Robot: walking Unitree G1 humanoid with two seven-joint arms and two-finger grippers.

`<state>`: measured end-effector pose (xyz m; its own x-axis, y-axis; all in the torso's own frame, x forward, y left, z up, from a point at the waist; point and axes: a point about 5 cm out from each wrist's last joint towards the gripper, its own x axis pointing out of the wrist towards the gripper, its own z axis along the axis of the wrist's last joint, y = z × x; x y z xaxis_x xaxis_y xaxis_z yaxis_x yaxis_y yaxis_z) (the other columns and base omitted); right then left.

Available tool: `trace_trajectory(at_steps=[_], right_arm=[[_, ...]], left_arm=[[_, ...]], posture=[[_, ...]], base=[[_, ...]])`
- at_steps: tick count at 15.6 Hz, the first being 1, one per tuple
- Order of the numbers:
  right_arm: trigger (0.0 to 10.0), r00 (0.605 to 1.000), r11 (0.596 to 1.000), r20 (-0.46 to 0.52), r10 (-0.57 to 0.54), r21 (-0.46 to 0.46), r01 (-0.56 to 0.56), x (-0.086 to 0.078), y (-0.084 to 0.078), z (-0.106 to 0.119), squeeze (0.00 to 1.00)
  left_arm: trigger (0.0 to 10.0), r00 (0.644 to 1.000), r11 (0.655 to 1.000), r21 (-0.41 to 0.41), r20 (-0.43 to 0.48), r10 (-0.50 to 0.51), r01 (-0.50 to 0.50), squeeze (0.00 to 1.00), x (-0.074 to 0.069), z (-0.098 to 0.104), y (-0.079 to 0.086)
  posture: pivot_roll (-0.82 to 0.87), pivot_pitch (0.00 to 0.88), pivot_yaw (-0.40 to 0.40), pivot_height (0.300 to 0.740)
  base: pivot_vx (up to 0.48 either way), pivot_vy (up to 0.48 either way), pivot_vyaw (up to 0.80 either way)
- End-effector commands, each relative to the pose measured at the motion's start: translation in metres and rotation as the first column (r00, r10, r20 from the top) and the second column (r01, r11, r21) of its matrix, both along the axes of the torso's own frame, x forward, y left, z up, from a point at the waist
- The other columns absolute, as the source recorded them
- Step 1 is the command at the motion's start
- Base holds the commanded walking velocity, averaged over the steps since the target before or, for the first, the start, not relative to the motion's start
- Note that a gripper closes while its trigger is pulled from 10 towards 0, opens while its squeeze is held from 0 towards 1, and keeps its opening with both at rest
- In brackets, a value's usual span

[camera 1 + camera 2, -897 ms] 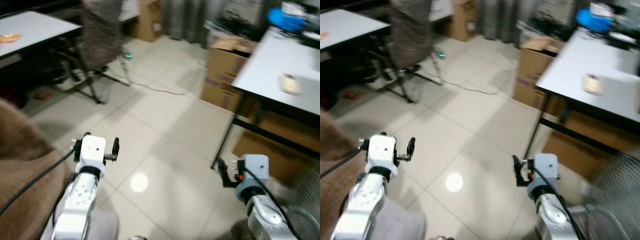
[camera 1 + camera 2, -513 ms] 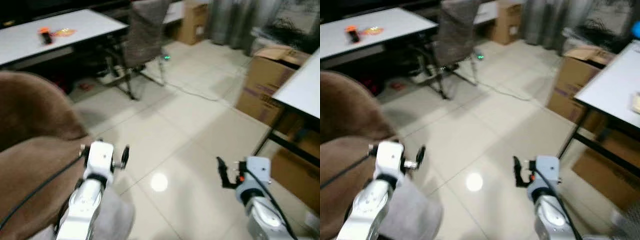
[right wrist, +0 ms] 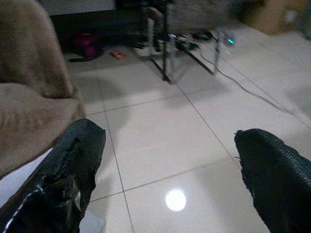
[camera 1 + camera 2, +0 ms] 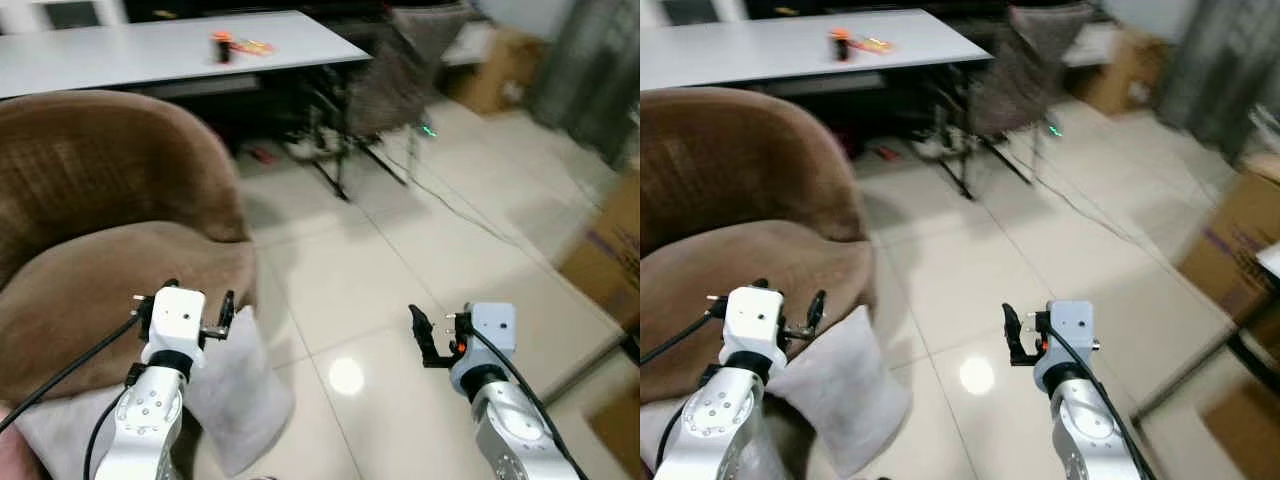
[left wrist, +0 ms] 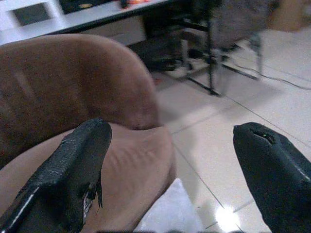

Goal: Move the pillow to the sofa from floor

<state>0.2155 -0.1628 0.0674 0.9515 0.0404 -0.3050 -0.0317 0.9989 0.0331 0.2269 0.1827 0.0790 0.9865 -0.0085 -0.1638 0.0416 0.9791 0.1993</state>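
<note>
A light grey pillow (image 4: 238, 388) stands on the tiled floor, leaning against the front of the brown sofa (image 4: 100, 200). My left gripper (image 4: 187, 302) is held in the air well short of the pillow, open and empty. In the left wrist view its fingers (image 5: 77, 165) frame the sofa seat and a pillow corner (image 5: 170, 216). My right gripper (image 4: 440, 335) is held over bare floor to the right of the pillow, open with nothing in it; a strip of the pillow (image 3: 22, 178) also appears in the right wrist view.
A white table (image 4: 150, 50) with small orange items (image 4: 228, 44) stands behind the sofa. A chair (image 4: 395, 85) with metal legs is at the back. A cable (image 4: 470, 212) runs across the tiles. A cardboard box (image 4: 1240, 235) sits at the right.
The camera has swung left: the sofa and pillow now take up the left side, while the right-hand table is mostly gone from view. Both grippers keep the same open pose.
</note>
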Motion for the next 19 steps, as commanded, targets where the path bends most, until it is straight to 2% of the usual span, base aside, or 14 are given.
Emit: trace_trajectory(at_steps=[1,5,7,10,13,16,19], right_arm=[[10.0,1.0,1.0,0.004,-0.009,-0.013,0.009,0.0025,-0.0038,0.0011,1.0],[10.0,1.0,0.999,0.002,-0.022,-0.026,0.022,0.0029,-0.0063,0.0007,1.0],[10.0,1.0,0.999,0.002,-0.027,-0.032,0.027,0.0032,-0.0068,0.0004,1.0],[10.0,0.997,0.997,0.024,-0.068,-0.041,0.069,0.0065,-0.0099,0.0025,1.0],[10.0,0.998,0.997,0.046,-0.04,-0.068,0.043,0.0099,-0.0076,0.0054,1.0],[10.0,0.998,0.997,0.051,-0.038,-0.072,0.042,0.011,-0.0057,0.0057,1.0],[10.0,0.997,0.996,0.051,-0.052,-0.068,0.056,0.0119,-0.0065,0.0051,1.0]], left_arm=[[10.0,1.0,1.0,-0.026,0.022,-0.013,0.014,0.0,0.0009,0.0043,-0.0057],[10.0,0.999,0.999,0.012,0.019,-0.046,0.046,0.0,0.0031,0.0048,-0.0056],[10.0,0.998,0.998,-0.003,0.025,-0.056,0.056,0.0,0.0032,0.0053,-0.0064],[10.0,0.997,0.997,-0.012,0.028,-0.071,0.071,0.0,0.0037,0.0061,-0.0079],[10.0,0.997,0.998,-0.019,0.029,-0.066,0.066,0.0,0.005,0.0071,-0.0073],[10.0,0.997,0.998,-0.014,0.029,-0.068,0.069,0.0,0.0055,0.007,-0.007],[10.0,0.997,0.997,-0.009,0.026,-0.071,0.071,0.0,0.0053,0.0067,-0.0071]], posture=[[-0.07,0.0,-0.012,0.74],[-0.08,0.0,-0.013,0.74],[-0.08,0.0,-0.013,0.74],[-0.07,0.0,-0.014,0.74],[-0.07,0.0,-0.013,0.74],[-0.07,0.0,-0.012,0.74],[-0.07,0.0,-0.013,0.74]], base=[[0.0,0.0,0.8],[0.0,0.0,0.8],[0.0,0.0,0.8],[0.376,0.0,0.27],[0.406,0.0,0.0],[0.416,0.0,0.8],[0.396,0.0,0.0]])
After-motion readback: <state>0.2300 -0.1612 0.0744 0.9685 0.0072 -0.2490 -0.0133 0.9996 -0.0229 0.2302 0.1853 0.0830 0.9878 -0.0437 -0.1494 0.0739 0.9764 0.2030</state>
